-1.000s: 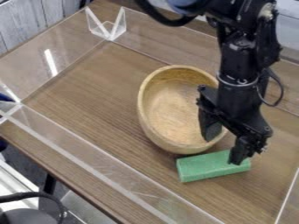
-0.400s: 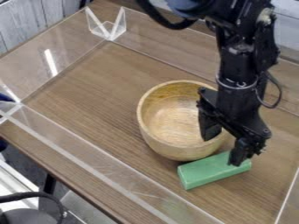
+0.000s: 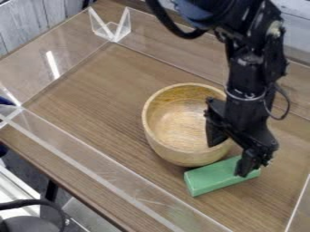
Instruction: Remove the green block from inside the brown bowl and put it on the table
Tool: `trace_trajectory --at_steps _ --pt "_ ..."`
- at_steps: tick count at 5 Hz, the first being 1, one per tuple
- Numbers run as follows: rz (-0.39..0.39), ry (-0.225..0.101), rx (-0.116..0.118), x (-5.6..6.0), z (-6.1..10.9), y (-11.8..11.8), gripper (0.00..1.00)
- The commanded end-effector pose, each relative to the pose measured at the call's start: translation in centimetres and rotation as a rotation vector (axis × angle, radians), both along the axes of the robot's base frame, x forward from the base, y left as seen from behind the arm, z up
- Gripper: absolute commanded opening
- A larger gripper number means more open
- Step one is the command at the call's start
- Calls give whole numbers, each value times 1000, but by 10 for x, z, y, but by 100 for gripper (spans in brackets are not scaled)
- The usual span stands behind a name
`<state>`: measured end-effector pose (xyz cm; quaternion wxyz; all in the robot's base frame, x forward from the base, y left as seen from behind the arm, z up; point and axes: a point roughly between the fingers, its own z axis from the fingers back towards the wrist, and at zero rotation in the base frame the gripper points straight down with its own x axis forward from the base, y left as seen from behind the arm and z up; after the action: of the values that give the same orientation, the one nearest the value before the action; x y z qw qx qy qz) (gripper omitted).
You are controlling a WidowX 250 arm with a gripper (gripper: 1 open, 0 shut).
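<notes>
The green block (image 3: pixel 216 178) lies flat on the table (image 3: pixel 97 91), just in front of and to the right of the brown bowl (image 3: pixel 164 145). The bowl stands upright and its pale inside is empty. My gripper (image 3: pixel 237 149) points straight down over the bowl's right rim and the block's far end, open. One finger hangs by the bowl's wall. The other reaches down at the block's right end, and I cannot tell whether it touches. The block rests on the wood.
Low clear acrylic walls (image 3: pixel 61 136) edge the table at the front and left. A small clear angled bracket (image 3: pixel 109 25) stands at the back left. The dark arm (image 3: pixel 248 63) rises behind the bowl on the right.
The bowl, tipped toward the block a second ago, now sits level on the table. The block and the open gripper are about where they were.
</notes>
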<state>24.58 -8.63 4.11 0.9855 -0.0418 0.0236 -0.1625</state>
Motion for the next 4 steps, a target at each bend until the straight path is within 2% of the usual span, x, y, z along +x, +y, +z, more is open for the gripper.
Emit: trace_trajectory --at_steps 1,2,3,4 --pt "-14 -54 -17 14 7 -5 100" --pt "-18 -43 -16 14 0 -6 100" --pt "-19 -37 -14 15 -5 -6 0" --pt "-16 -37 -14 15 -5 -6 0"
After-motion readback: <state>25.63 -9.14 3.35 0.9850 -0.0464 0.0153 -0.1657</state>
